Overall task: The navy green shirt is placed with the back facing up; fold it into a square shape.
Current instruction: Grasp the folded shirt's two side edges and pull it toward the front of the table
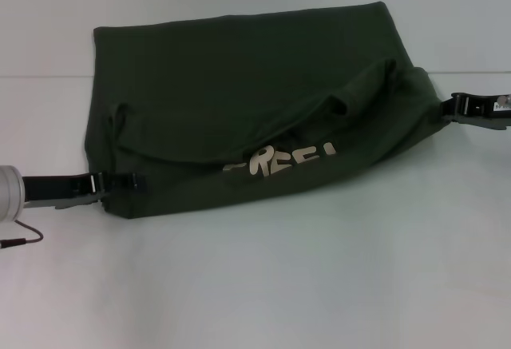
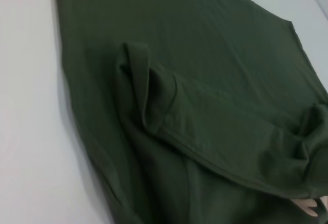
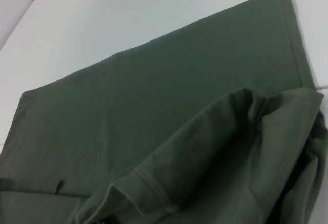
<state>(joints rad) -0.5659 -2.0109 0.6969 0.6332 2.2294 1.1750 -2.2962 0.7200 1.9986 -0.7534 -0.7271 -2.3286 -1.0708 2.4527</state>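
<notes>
One navy green shirt lies on the white table, its near part folded up over itself, pale lettering showing. One gripper holds it: the left gripper is open at the near-left corner, the right gripper pinches the right edge, fingers pressed on fabric.

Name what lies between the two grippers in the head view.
Only the navy green shirt: the left gripper and right gripper meet its opposite edges, head view.

Plain white tabletop, evenly lit
</notes>
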